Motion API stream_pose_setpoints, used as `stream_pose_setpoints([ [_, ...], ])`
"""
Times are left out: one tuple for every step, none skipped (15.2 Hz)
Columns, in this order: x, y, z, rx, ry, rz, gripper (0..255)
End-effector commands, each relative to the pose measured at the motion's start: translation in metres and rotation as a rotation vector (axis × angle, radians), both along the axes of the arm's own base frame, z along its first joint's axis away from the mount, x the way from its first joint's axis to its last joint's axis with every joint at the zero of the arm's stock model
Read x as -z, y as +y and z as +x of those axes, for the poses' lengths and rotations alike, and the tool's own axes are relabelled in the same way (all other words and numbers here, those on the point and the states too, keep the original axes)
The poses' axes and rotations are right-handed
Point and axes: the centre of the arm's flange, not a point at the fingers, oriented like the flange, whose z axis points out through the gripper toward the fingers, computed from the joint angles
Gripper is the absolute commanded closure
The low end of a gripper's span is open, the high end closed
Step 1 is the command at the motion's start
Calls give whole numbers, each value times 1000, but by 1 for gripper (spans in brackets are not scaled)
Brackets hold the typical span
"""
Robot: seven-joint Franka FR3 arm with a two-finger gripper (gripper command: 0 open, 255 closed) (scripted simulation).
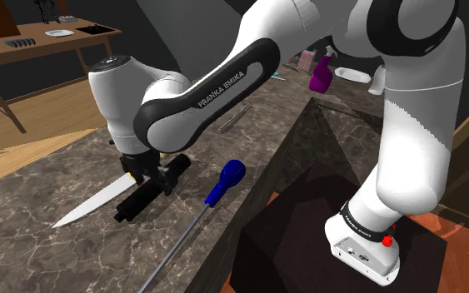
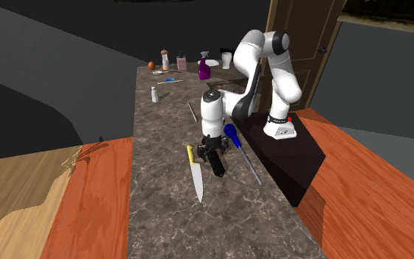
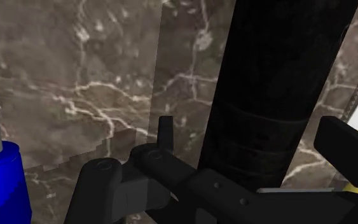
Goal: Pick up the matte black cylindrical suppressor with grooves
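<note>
As the Franka arm's gripper hangs low over the marble counter, its fingers stand spread to either side of the black suppressor, touching neither flank, per the wrist view. The suppressor lies flat on the counter, just beside a yellow-handled knife and btwn it and a blue-handled screwdriver. It looks stiff, smooth and fairly heavy for its bulk, and apt to roll. The ringed grooves may help grip, so the best hold is prob. approx. mid-length, squeezed across the barrel. At the counter's far end in the 2nd exterior view stand a purple spray bottle, a white cup and a few small bottles; contents can't be told.
</note>
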Motion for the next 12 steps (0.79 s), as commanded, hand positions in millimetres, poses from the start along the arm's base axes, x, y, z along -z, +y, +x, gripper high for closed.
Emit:
stream_pose_setpoints([
  [3, -1, 1, 0, -1, 0, 0],
  [3, -1, 1, 0, 0, 0, 255],
  [3, 0, 1, 0, 0, 0, 255],
  [3, 0, 1, 0, 0, 0, 255],
  [3, 0, 1, 0, -1, 0, 255],
  [3, 0, 1, 0, -1, 0, 255],
  [3, 0, 1, 0, -1, 0, 255],
  [3, 0, 1, 0, -1, 0, 255],
  [2, 0, 1, 0, -1, 0, 255],
  [3, 0, 1, 0, 0, 0, 255],
  [3, -1, 1, 0, -1, 0, 255],
  [-2, -1, 1, 0, 0, 0, 255],
])
